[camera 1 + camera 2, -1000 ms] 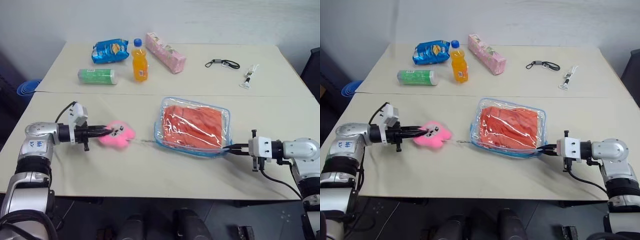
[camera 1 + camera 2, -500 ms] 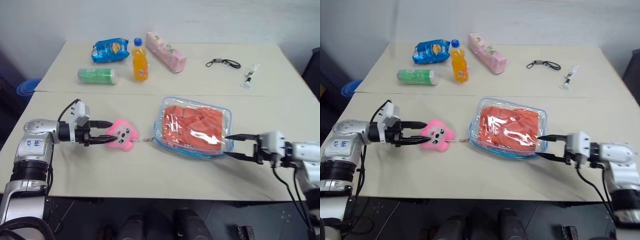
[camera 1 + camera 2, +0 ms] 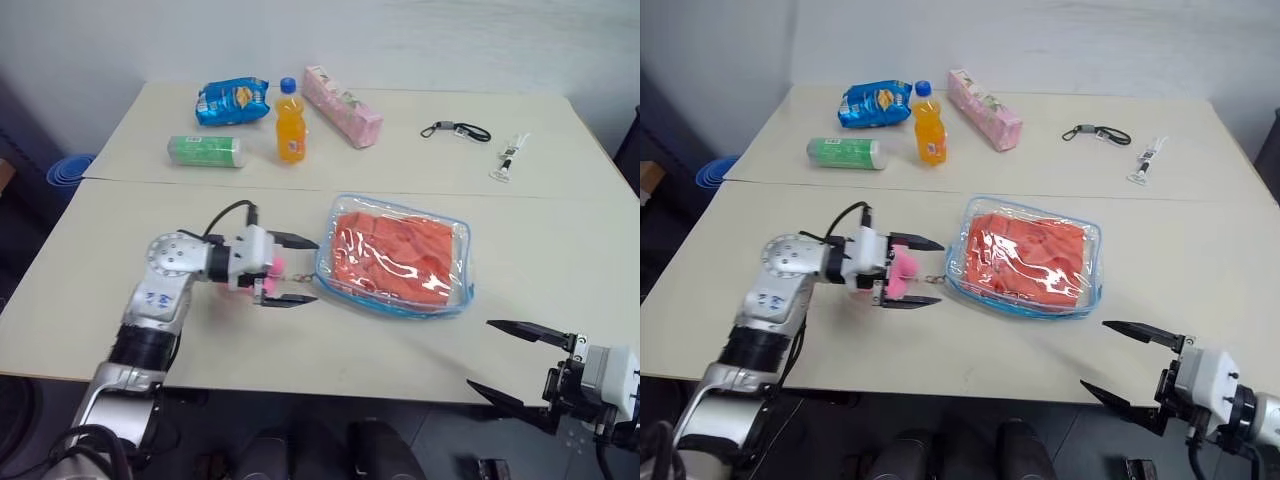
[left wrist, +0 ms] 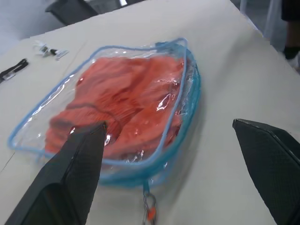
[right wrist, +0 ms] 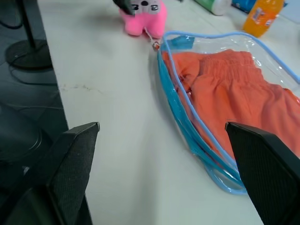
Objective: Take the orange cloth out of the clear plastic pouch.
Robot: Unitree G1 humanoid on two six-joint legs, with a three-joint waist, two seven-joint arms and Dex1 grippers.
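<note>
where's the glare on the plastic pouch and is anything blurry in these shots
Left eye view: white glare streaks cross the clear plastic pouch, partly veiling the orange cloth. Left wrist view: bright glints sit on the film over the cloth's folds; the left tool's near fingers look soft. Right wrist view: little glare on the pouch; the pink plush charm appears slightly soft.

beige table (image 3: 150,330), clear plastic pouch (image 3: 455,245) w/ orange cloth (image 3: 395,258) mid, pink plush charm (image 3: 904,275), far side: blue snack bag (image 3: 232,101), orange drink bottle (image 3: 290,122), green tube (image 3: 205,151), pink box (image 3: 343,93), black strap (image 3: 456,129)
</note>
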